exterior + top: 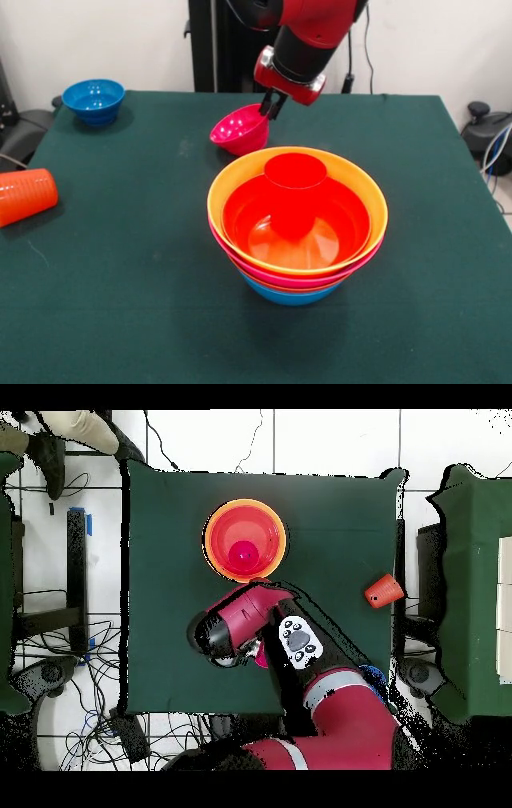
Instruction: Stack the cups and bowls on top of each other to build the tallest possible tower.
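The tower (297, 240) stands mid-table: nested large bowls, yellow-orange rim (240, 172) on top, then red, pink and blue lowest, with the red cup (294, 180) upright at its centre. It also shows in the overhead view (245, 541). My gripper (273, 102) is just behind the tower, shut on the rim of the small magenta bowl (238, 130), which hangs tilted with its opening facing sideways. The ribbed orange cup (24, 196) lies on its side at the left edge; it also shows in the overhead view (384, 591). The small blue bowl (94, 100) sits upright at the far left corner.
The green table (120, 304) ends close to the orange cup on the left. A person's trouser legs and shoes show beyond the table's far corner in the overhead view. My arm (240, 629) covers the table between the tower and the base.
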Controlling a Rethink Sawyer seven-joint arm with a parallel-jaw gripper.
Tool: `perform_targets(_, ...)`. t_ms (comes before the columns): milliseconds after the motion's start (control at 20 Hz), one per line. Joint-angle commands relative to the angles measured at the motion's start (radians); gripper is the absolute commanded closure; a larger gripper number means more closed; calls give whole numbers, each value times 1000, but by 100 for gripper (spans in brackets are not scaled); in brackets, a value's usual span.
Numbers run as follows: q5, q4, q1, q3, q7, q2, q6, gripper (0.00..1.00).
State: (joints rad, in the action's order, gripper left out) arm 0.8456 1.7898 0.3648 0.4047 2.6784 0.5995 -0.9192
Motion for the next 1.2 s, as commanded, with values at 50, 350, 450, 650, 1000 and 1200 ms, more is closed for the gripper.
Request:
perform_targets(50, -26, -65, 7, 83, -340, -11, -96, 100)
perform_targets(350, -46, -56, 14, 90, -350, 12, -126, 100)
perform_targets(450, -55, -44, 16, 93, -349, 28, -136, 100)
perform_targets(650, -77, -25, 31, 106, -352, 56, -160, 100)
perform_targets(1000, -138, -20, 63, 144, -386, 108, -251, 100)
perform_targets(1200, -150, -38, 75, 164, -401, 114, -289, 100)
